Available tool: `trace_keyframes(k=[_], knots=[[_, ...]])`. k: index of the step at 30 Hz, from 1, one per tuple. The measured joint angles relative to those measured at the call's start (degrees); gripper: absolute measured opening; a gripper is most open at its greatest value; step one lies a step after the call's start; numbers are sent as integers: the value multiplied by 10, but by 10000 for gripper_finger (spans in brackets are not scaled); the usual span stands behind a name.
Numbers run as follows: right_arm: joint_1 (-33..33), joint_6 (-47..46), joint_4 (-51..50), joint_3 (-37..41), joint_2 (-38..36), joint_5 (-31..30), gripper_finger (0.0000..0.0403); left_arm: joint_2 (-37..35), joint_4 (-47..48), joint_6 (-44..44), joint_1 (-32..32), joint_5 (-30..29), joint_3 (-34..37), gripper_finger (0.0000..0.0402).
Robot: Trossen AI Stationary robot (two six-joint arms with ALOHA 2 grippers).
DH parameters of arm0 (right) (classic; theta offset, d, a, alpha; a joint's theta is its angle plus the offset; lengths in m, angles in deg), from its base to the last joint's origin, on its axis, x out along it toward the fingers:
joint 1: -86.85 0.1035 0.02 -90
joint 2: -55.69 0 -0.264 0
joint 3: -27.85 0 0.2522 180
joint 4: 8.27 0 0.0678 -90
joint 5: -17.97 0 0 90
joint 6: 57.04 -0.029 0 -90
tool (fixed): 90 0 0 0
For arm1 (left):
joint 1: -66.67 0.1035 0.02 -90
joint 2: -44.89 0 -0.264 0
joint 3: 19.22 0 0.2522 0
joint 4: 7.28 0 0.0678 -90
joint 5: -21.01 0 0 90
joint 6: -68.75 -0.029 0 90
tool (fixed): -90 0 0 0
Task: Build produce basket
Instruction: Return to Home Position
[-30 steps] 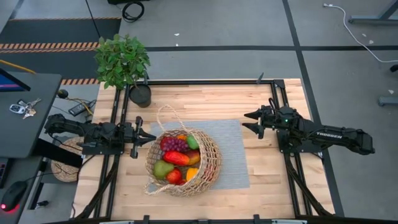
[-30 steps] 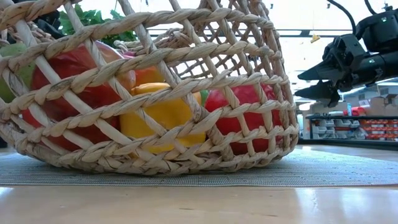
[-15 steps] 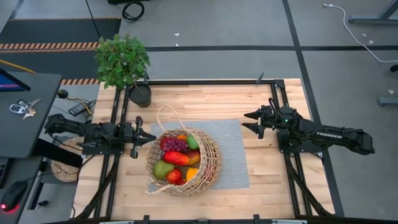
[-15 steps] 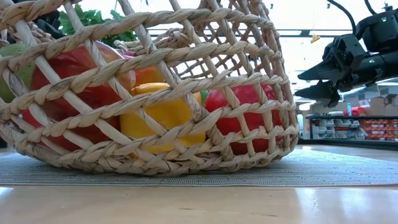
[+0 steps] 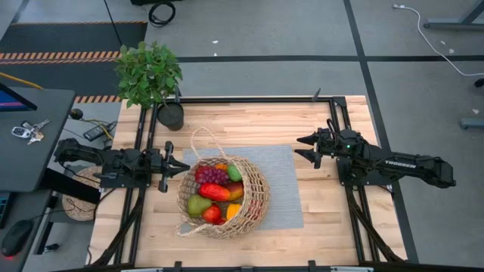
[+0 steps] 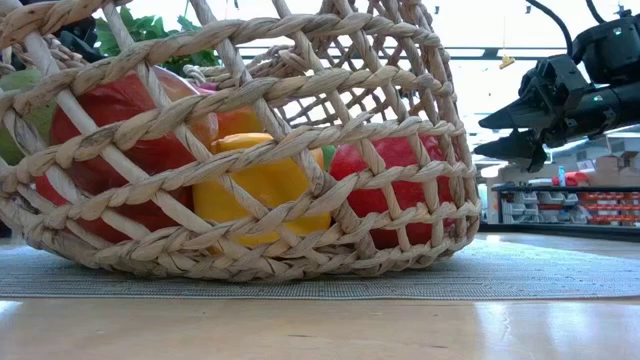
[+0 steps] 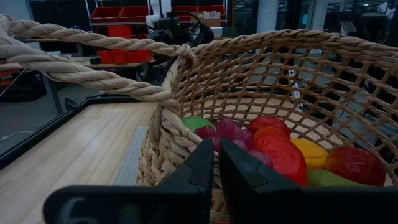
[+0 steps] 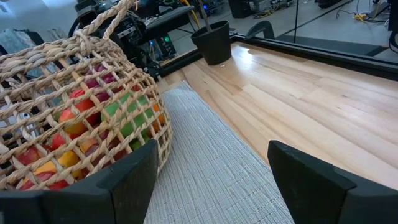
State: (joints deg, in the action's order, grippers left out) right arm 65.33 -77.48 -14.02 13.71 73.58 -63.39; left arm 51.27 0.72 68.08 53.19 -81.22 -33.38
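Note:
The tan wicker basket (image 5: 227, 198) rests by its bottom on a grey mat (image 5: 283, 189) at mid table, its mouth tipped toward the left arm and its looped handle (image 5: 203, 142) drooping to the far side. The produce (image 5: 214, 192) lies inside: purple grapes, red and green pieces, a yellow piece (image 6: 262, 185). My left gripper (image 5: 184, 166) is shut and points level at the basket's left rim (image 7: 163, 102); no touch shows. My right gripper (image 5: 297, 146) hangs open over the mat's far right corner, well clear of the basket (image 8: 74, 106).
A leafy potted plant (image 5: 151, 75) stands at the table's far left corner. Black frame rails (image 5: 344, 204) run along the table's left, right and far sides. A flat woven disc (image 5: 76, 205) lies off the table's left side. Bare wood (image 5: 333, 227) shows on the near right.

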Motion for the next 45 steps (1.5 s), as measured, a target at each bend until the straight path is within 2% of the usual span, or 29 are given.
trace_keyframes(k=[45], knots=[[0,0,0,0,0,0,306,0,0,0,0,0,0,36]])
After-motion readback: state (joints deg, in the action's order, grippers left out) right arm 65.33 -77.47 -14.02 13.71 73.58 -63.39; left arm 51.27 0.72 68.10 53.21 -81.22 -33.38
